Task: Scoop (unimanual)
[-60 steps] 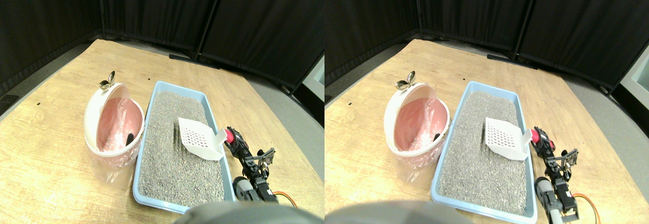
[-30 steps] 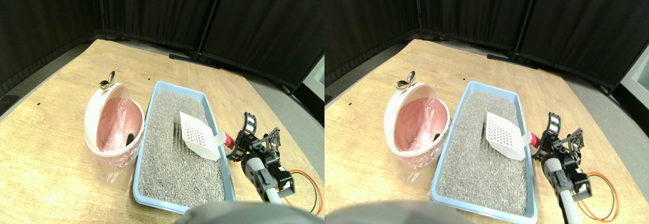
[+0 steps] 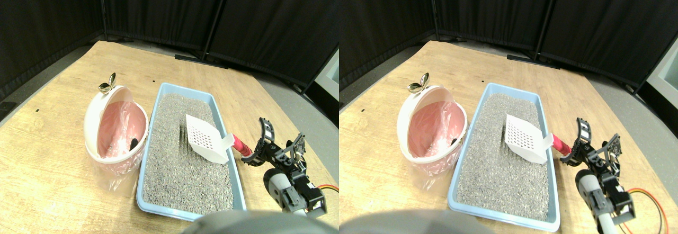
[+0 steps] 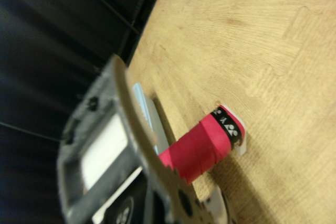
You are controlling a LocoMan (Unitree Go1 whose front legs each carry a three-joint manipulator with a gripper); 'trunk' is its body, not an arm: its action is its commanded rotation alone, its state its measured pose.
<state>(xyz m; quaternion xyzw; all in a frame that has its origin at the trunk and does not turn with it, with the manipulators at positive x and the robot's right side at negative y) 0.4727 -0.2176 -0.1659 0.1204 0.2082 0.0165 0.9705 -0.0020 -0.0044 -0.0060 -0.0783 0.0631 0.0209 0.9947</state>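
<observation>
One scoop (image 3: 206, 137), white, lies in the litter tray (image 3: 237, 183) by its right rim. Right tool (image 3: 278, 145) spread wide, ungripped, beside the red handle (image 3: 242, 147); retreat step. Next: draw back farther from the handle.

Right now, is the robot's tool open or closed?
Open. The tool has its two dark jaws spread wide apart beside the scoop's red handle, not clamped on it.

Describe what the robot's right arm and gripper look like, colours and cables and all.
The right gripper has two black jaws built as open, slotted frames with toothed edges. Behind it sits a grey cylindrical motor housing on black brackets, and orange and yellow cables trail from the arm's base. In the wrist view the near jaw looks grey, blurred and ridged along its edge.
</observation>
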